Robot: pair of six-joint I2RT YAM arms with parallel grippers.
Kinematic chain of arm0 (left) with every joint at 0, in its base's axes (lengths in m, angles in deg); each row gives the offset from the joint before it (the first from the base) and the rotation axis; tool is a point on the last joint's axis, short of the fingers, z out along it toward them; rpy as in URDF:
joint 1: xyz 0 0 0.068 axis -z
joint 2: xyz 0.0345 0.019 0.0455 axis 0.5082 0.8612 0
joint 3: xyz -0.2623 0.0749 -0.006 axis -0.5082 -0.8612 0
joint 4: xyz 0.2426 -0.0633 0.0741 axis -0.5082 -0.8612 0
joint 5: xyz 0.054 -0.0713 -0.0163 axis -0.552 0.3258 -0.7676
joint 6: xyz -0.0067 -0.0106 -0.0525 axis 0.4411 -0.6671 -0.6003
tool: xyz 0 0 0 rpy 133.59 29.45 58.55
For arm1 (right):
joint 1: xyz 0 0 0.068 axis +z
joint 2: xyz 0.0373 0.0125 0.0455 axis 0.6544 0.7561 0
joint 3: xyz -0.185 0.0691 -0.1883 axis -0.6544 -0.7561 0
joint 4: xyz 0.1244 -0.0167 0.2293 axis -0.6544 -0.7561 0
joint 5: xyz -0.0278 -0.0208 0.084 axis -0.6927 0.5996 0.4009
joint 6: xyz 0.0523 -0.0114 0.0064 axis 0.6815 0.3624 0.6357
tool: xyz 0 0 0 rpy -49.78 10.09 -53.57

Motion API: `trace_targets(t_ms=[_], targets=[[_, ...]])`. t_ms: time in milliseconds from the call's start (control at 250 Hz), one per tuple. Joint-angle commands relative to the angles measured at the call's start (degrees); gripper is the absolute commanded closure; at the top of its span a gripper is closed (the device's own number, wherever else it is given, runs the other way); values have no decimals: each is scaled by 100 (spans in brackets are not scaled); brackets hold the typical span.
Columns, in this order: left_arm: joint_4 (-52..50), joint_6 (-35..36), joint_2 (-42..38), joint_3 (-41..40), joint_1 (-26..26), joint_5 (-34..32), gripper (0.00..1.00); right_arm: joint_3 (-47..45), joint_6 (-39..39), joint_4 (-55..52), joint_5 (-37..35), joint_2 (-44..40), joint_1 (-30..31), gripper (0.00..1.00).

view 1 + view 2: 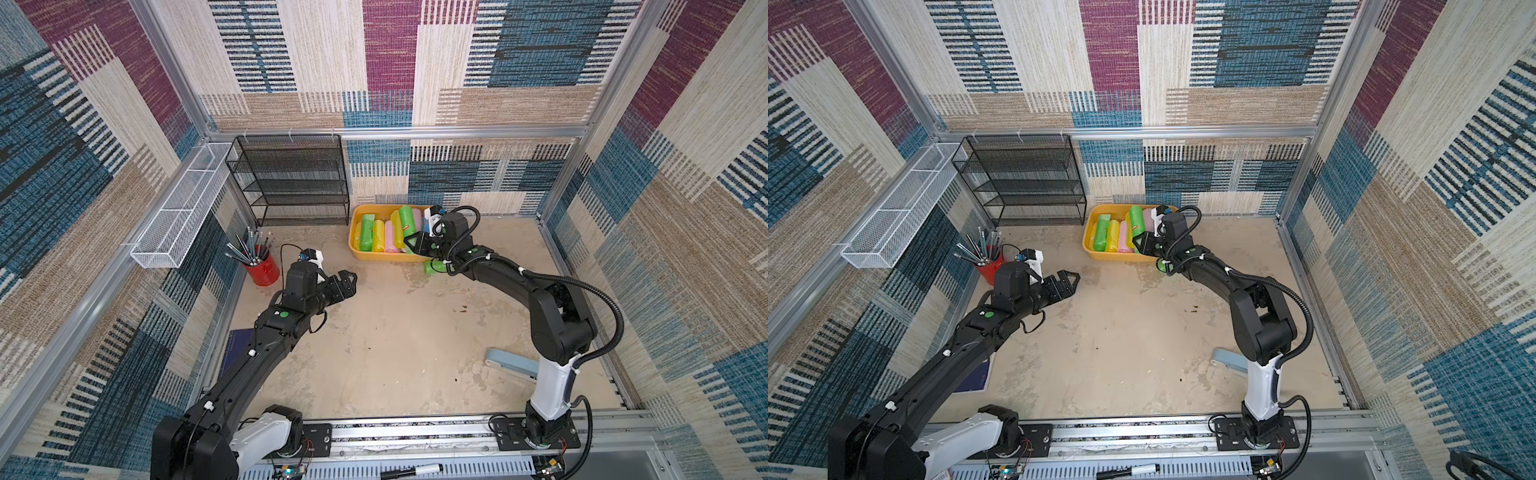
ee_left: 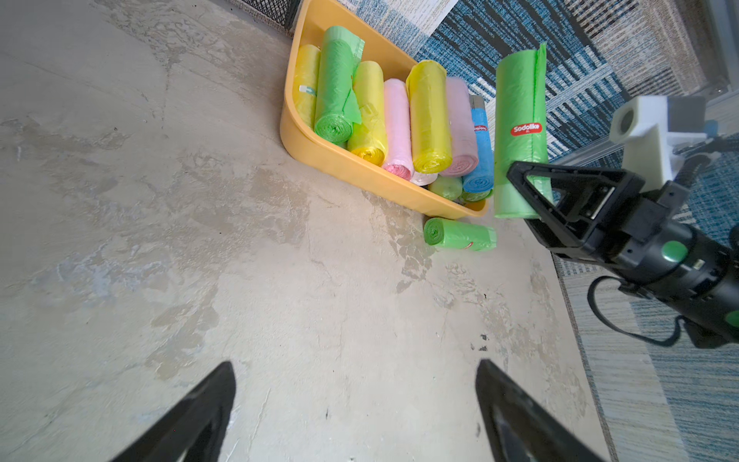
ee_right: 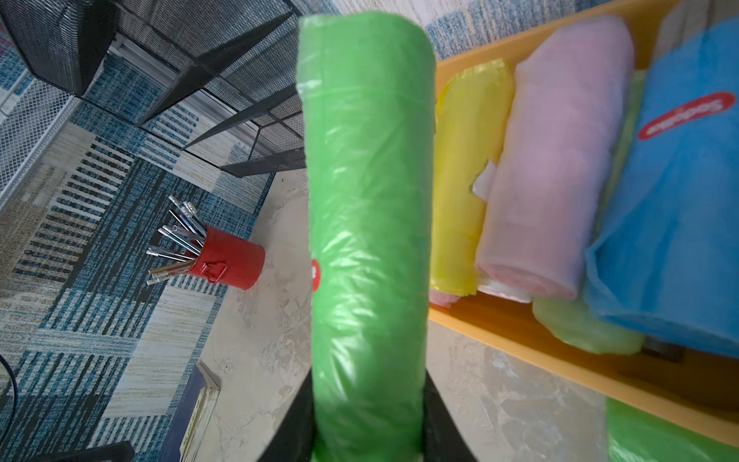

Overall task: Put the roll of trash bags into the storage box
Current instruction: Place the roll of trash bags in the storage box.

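The storage box is an orange-yellow tub by the back wall, holding several green, yellow, pink and blue rolls. My right gripper is shut on one end of a green roll of trash bags. The roll sticks out past the jaws over the right part of the box. A second green roll lies on the floor against the box's front right corner. My left gripper hovers open and empty over bare floor, left of the box.
A red cup of pencils stands at the left. Behind it, a black mesh rack stands against the back wall and a white wire basket hangs on the left wall. A dark blue book lies under the left arm. A pale blue object lies by the right arm's base.
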Motion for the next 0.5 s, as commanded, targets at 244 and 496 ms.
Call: trace_targets(t_ms=[244, 496], targets=[[57, 33, 3, 4, -6, -63, 6, 937, 614, 603, 368, 889, -21, 89], [4, 41, 11, 28, -3, -77, 6, 1350, 918, 779, 598, 1359, -12, 86]])
